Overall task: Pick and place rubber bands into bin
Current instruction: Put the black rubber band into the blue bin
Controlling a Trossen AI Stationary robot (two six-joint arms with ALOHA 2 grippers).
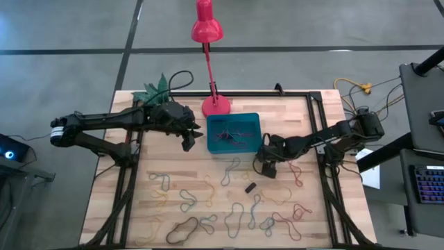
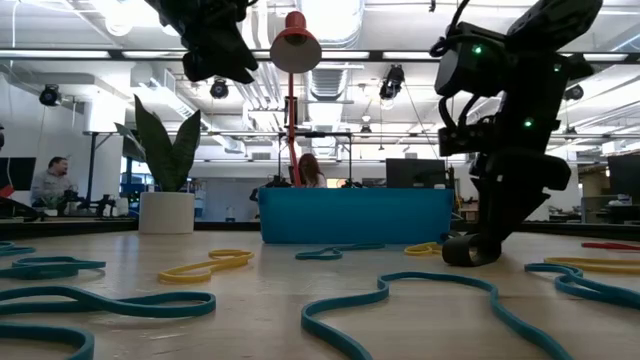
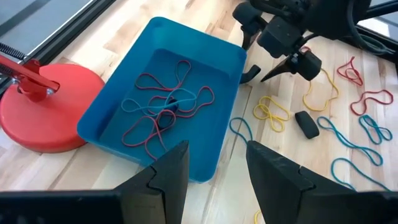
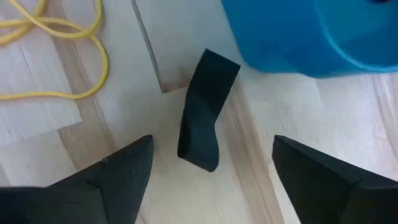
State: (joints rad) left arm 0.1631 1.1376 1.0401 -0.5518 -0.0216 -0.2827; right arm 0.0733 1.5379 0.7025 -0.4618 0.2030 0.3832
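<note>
Two grippers in play. Right gripper (image 4: 211, 168) is low at the table just off the bin's (image 1: 234, 119) right front corner, fingers (image 4: 109, 171) spread wide with nothing between them; a wide black band (image 4: 204, 118) lies kinked on the wood right ahead of the gap, untouched. A yellow band (image 4: 56, 56) sits beside it, and the bin wall (image 4: 292, 37) is close by.

Left gripper (image 3: 214, 171) hangs above the table at the bin's left edge, fingers (image 3: 168, 174) partly apart, holding nothing. From its wrist the bin (image 3: 134, 93) shows a tangle of red and blue bands (image 3: 168, 109) on its floor.

Many rubber bands (image 1: 229, 212) remain loose on the table (image 1: 132, 229) in front of the bin: green, yellow, red, blue, black, tan, spread across the near half. A small dark block (image 1: 250, 187) lies among them.

Red lamp base (image 1: 216, 105) stands just behind the bin's left corner; potted plant (image 2: 166, 190) at the table's back left. People sit in the room beyond.
</note>
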